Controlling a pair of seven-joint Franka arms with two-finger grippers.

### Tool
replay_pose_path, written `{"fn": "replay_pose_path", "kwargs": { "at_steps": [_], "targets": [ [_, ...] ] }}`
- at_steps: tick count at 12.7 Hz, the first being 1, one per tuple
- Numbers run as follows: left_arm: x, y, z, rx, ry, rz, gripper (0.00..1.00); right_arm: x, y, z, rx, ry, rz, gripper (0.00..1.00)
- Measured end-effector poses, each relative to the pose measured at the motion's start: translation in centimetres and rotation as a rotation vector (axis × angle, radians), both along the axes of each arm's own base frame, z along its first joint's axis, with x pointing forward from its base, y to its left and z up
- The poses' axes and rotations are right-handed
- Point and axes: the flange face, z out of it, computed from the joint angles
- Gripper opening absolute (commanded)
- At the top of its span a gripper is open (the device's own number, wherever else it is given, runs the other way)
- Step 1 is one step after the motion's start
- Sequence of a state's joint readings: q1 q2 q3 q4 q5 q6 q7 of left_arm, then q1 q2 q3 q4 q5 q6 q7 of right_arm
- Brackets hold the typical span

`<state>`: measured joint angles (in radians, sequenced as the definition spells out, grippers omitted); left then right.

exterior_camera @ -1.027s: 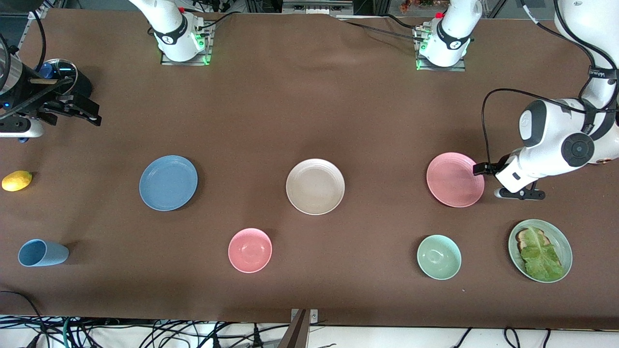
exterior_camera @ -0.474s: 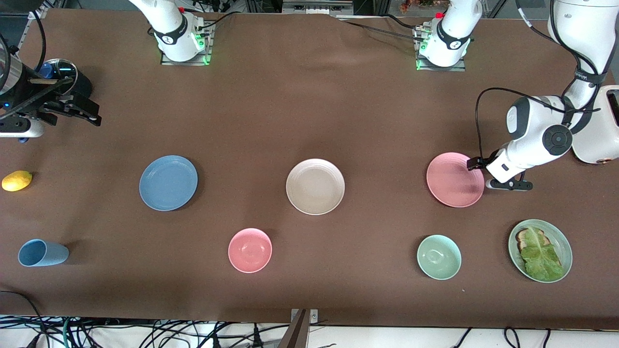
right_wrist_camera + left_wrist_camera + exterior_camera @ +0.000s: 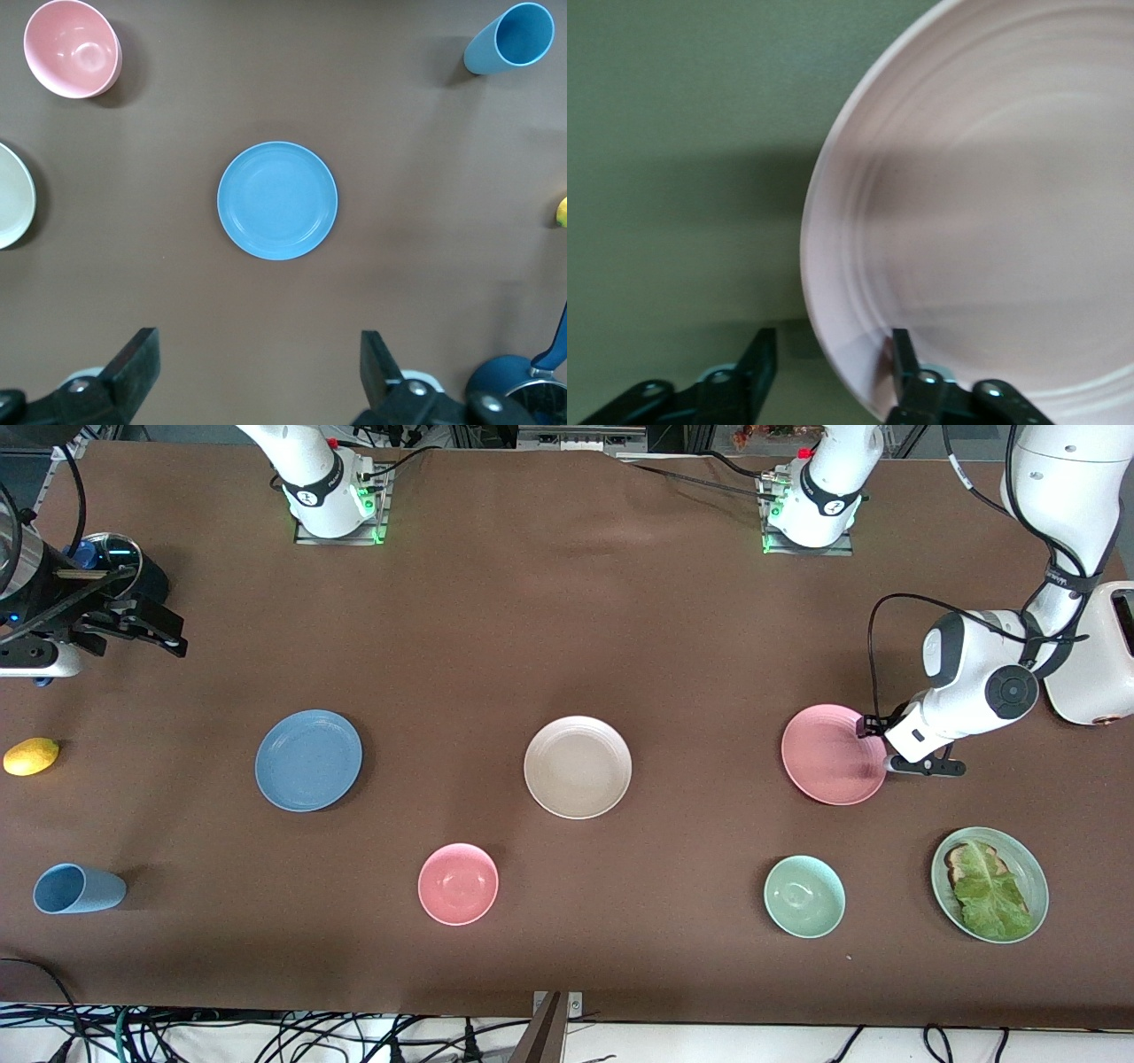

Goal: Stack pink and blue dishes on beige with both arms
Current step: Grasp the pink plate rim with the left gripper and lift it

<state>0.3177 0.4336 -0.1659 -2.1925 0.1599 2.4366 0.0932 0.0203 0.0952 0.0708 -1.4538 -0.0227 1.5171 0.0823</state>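
The pink plate (image 3: 833,755) lies toward the left arm's end of the table. My left gripper (image 3: 875,744) is low at its rim, open. In the left wrist view the gripper (image 3: 831,347) straddles the rim of the pink plate (image 3: 992,221): one finger rests on the inside, the other stands apart outside. The beige plate (image 3: 578,767) sits mid-table and the blue plate (image 3: 308,760) lies toward the right arm's end. My right gripper (image 3: 164,634) waits open high over that end. Its wrist view shows the gripper (image 3: 259,347) empty, with the blue plate (image 3: 277,201) below.
Nearer the front camera are a pink bowl (image 3: 458,883), a green bowl (image 3: 804,895), a pale green plate (image 3: 1038,872) with bread and lettuce, and a blue cup (image 3: 78,888) on its side. A lemon (image 3: 31,755) lies by the right arm's end. A white appliance (image 3: 1094,664) stands beside the left arm.
The left arm has moved in toward the pink plate and its jaws have narrowed round the rim. The right arm has not moved.
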Motion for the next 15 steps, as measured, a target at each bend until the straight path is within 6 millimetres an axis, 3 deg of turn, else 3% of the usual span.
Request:
{"fn": "replay_pose_path", "kwargs": {
  "at_steps": [3,7,10,15],
  "targets": [
    [0.4,0.8,0.5,0.0,-0.011,0.0,0.0,0.3,-0.1,0.2,0.002,-0.023,-0.002,1.0],
    [1.5,0.5,1.8,-0.006,0.023,0.002,0.0,0.6,-0.4,-0.1,0.002,-0.031,-0.009,1.0],
    [3.9,-1.8,4.7,-0.046,0.061,0.013,0.0,1.2,-1.2,-1.2,0.001,-0.011,-0.022,1.0],
    [5.8,-7.7,8.1,-0.1,0.11,0.076,0.0,1.3,-1.2,-1.4,0.001,-0.009,-0.023,1.0]
  ]
}}
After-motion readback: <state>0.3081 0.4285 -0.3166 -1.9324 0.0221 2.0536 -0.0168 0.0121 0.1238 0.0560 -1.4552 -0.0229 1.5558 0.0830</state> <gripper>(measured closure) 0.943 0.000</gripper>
